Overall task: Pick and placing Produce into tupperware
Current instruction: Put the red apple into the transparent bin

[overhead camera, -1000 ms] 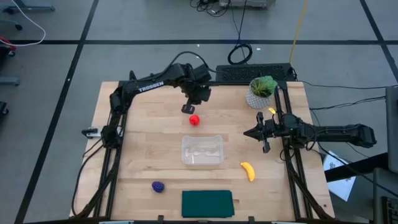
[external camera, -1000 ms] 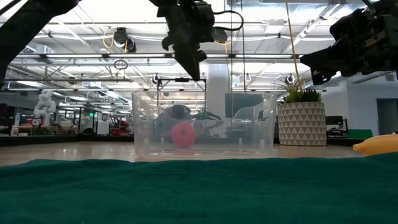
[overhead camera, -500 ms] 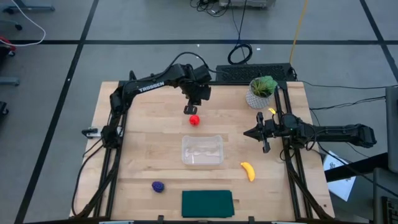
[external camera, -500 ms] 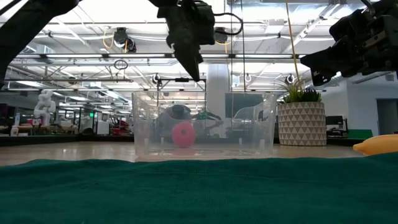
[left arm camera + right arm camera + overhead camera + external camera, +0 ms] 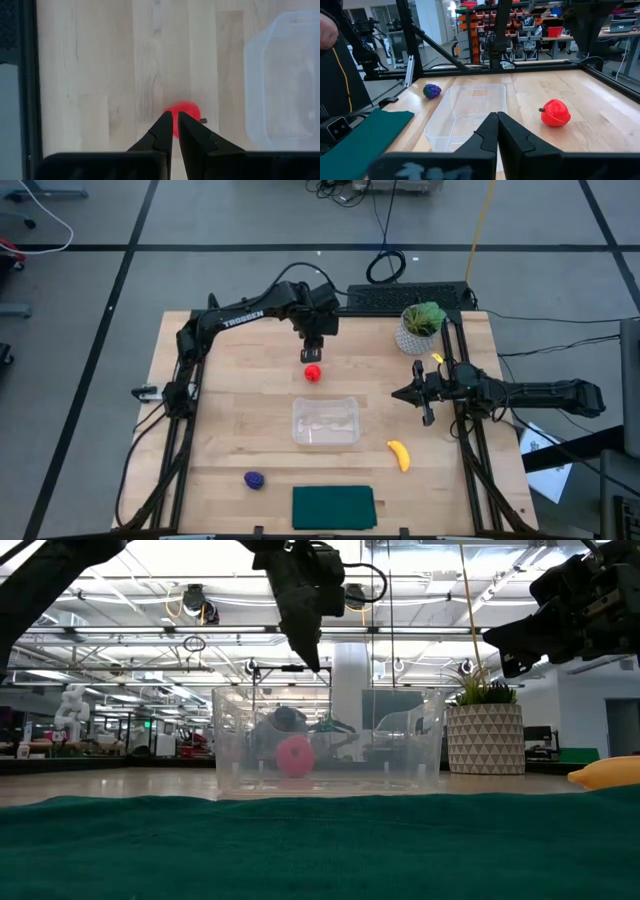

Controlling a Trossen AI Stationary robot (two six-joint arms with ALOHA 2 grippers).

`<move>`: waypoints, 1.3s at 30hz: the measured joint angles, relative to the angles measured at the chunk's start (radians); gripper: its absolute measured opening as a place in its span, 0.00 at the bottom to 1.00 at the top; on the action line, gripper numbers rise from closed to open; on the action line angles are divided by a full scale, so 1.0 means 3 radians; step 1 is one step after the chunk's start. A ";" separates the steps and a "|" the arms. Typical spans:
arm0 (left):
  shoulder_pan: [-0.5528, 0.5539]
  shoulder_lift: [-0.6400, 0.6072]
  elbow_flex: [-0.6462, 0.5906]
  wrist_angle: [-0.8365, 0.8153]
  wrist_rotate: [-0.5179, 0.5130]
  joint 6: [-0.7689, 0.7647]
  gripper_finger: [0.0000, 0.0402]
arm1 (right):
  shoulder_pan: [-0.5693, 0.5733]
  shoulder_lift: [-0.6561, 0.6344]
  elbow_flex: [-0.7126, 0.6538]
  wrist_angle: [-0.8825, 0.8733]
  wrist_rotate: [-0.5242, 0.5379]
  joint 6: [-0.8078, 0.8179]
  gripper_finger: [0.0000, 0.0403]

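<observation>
The red round piece (image 5: 313, 373) sits on the wood just beyond the far side of the clear tub (image 5: 325, 421); the low view shows it through the tub's walls (image 5: 294, 756). My left gripper (image 5: 313, 352) hangs shut well above that piece, and in its wrist view the piece (image 5: 186, 111) shows behind the fingertips (image 5: 175, 116). The banana (image 5: 399, 455) lies near the tub's right near corner. The purple lump (image 5: 254, 479) lies toward the near left. My right gripper (image 5: 397, 393) waits shut at the table's right, above the wood.
A dark green mat (image 5: 333, 507) lies at the near edge, in front of the tub. A leafy plant in a white pot (image 5: 420, 327) stands at the far right. Dark frame rails run along both sides. A keyboard (image 5: 405, 297) sits past the far edge.
My left gripper has turned a little in place and still hangs over the red piece. Its fingers have stayed shut. Nothing else has moved.
</observation>
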 joint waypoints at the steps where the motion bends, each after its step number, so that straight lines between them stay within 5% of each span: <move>1: 0.0000 0.0000 0.0000 0.0000 -0.0021 0.0002 0.08 | -0.0001 0.0000 0.0001 0.0000 0.0000 -0.0001 0.00; 16: 0.0000 0.0000 0.0000 -0.0009 -0.0141 -0.0025 0.11 | 0.0000 0.0000 -0.0001 0.0000 0.0000 0.0001 0.00; 30: 0.0000 0.0000 0.0000 -0.0074 -0.0119 -0.0067 0.53 | 0.0000 0.0000 0.0000 -0.0001 0.0000 0.0002 0.00; 39: 0.0000 0.0000 0.0000 -0.0089 -0.0121 -0.0108 0.67 | 0.0000 0.0000 -0.0001 -0.0001 0.0000 0.0001 0.00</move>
